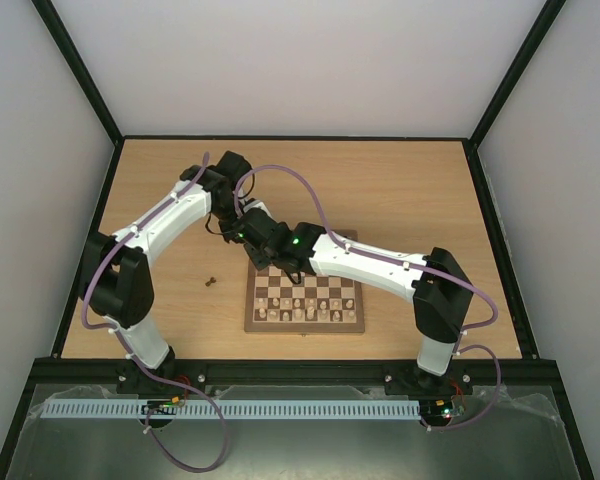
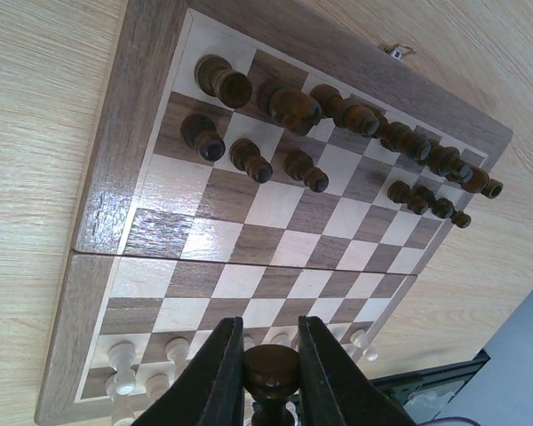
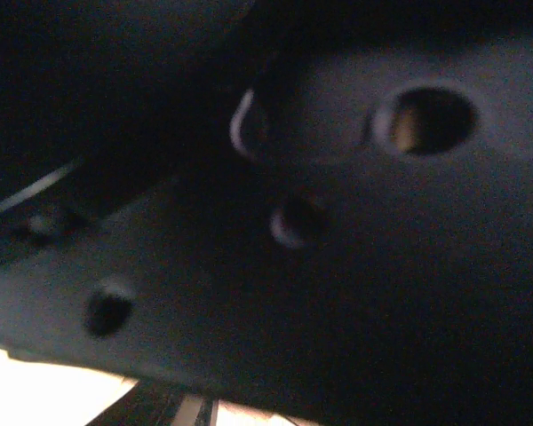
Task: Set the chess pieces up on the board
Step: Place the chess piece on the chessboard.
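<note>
Nearest the left wrist lens, a round-headed dark piece (image 2: 271,368) is being held just under its head between the narrowly set fingers of the left gripper (image 2: 271,342). It is being carried over the board, though above which square cannot be told.

Beneath everything, the light-wood tabletop (image 1: 400,190) is being spanned by the left arm (image 1: 170,215) and the right arm (image 1: 370,262), both reaching over the far side of the board (image 2: 129,133). The right gripper is being crowded by dark, blurred hardware in its own view, so whether it is wide or closed cannot be told.

On two rows of the board the dark pieces (image 2: 289,105) are being lined up, with one gap showing in the pawn row. Pale pieces (image 2: 124,359) are standing along the opposite edge. One stray dark piece (image 1: 212,281) is lying on the table, near the board's left edge but apart from it.

The step in hand is judged to be the placing of the held piece, probably into that gap. It is best carried high enough for standing heads to be cleared and kept upright. It should then be lowered onto the middle of the empty square and released only once the base is resting flat. The fingers are then best lifted straight up so that neighbours are not being brushed.

No brand, label or writing is being shown legibly.
</note>
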Available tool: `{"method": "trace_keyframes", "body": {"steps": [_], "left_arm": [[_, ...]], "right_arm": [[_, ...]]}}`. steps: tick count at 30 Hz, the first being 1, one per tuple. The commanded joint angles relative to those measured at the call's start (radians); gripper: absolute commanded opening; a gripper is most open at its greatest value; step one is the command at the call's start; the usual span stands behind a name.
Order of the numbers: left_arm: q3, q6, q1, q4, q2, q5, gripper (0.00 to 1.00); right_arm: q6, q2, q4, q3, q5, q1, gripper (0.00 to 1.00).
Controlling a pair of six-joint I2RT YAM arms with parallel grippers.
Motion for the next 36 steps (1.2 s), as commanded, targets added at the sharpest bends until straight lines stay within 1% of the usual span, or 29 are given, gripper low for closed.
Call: {"method": "trace_keyframes", "body": {"steps": [1, 2, 6, 8, 10, 11, 12, 15, 16, 20, 27, 29, 34, 36], "left_arm": [[0.011, -0.007, 0.009, -0.008, 0.005, 0.061, 0.02], [0.014, -0.007, 0.011, -0.009, 0.005, 0.062, 0.02], [0.015, -0.008, 0.02, -0.008, 0.007, 0.069, 0.02], [0.015, -0.007, 0.022, -0.007, 0.009, 0.072, 0.02], [0.015, -0.006, 0.025, -0.007, 0.009, 0.072, 0.02], [0.015, -0.007, 0.028, -0.008, 0.009, 0.074, 0.02], [0.015, -0.007, 0.031, -0.007, 0.01, 0.078, 0.02], [0.014, -0.003, 0.043, -0.004, 0.009, 0.079, 0.02], [0.013, -0.002, 0.046, -0.004, 0.011, 0.081, 0.02], [0.008, -0.003, 0.048, -0.002, 0.009, 0.087, 0.02], [0.003, -0.01, 0.048, 0.001, -0.003, 0.098, 0.02], [0.001, -0.011, 0.048, 0.0, -0.007, 0.101, 0.02], [-0.011, -0.011, 0.048, 0.007, -0.006, 0.115, 0.02], [-0.013, -0.011, 0.048, 0.011, -0.005, 0.123, 0.02]], "right_arm": [[-0.016, 0.023, -0.069, -0.029, -0.022, 0.006, 0.28], [-0.014, 0.024, -0.069, -0.03, -0.021, 0.007, 0.28], [-0.006, 0.023, -0.066, -0.041, -0.013, 0.006, 0.35], [-0.005, 0.022, -0.064, -0.046, -0.009, 0.006, 0.34], [-0.002, 0.025, -0.068, -0.047, -0.001, 0.007, 0.3], [0.002, 0.022, -0.07, -0.05, 0.003, 0.009, 0.31], [0.004, 0.018, -0.069, -0.055, 0.004, 0.009, 0.33], [0.013, -0.002, -0.059, -0.081, 0.006, 0.01, 0.44], [0.015, -0.01, -0.053, -0.089, 0.007, 0.011, 0.45], [0.014, -0.023, -0.042, -0.1, 0.025, 0.011, 0.42], [-0.001, -0.034, 0.004, -0.101, 0.046, 0.011, 0.32], [-0.005, -0.048, 0.029, -0.108, 0.06, 0.012, 0.32], [-0.018, -0.163, 0.182, -0.205, 0.076, 0.014, 0.35], [-0.028, -0.195, 0.228, -0.236, 0.091, 0.013, 0.38]]}}
